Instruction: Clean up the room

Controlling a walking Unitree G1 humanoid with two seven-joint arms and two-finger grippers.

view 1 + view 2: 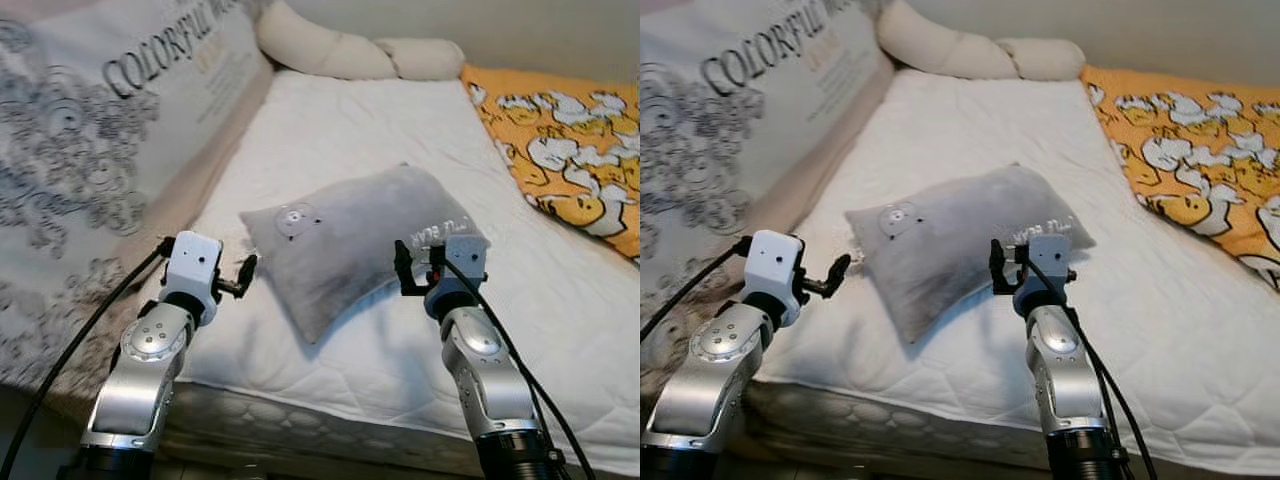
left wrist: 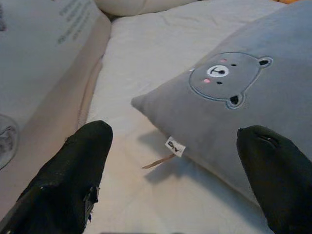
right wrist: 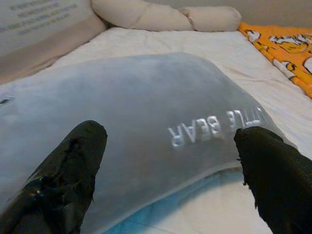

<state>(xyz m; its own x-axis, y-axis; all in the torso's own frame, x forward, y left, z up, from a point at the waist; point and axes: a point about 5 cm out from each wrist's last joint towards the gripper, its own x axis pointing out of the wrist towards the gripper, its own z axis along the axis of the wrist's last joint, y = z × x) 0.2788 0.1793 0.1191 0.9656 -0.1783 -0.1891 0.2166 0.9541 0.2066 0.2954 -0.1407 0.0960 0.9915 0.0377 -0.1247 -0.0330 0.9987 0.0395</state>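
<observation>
A grey pillow (image 1: 350, 240) with a small bear face and "LITTLE BEAR" lettering lies on the white mattress (image 1: 350, 130), near its front edge. My left gripper (image 1: 243, 277) is open just off the pillow's left corner; its wrist view looks at the bear face (image 2: 226, 78) and a small tag (image 2: 174, 146). At the pillow's right end my right gripper (image 1: 420, 268) is open, with its fingers (image 3: 73, 170) spread on both sides of the lettered end (image 3: 214, 126). Neither holds anything.
A printed white and grey headboard panel (image 1: 90, 150) stands along the left side. Cream bolster pillows (image 1: 345, 50) lie at the far end. An orange cartoon-print blanket (image 1: 570, 150) covers the right side. The mattress front edge (image 1: 330, 420) is just below my arms.
</observation>
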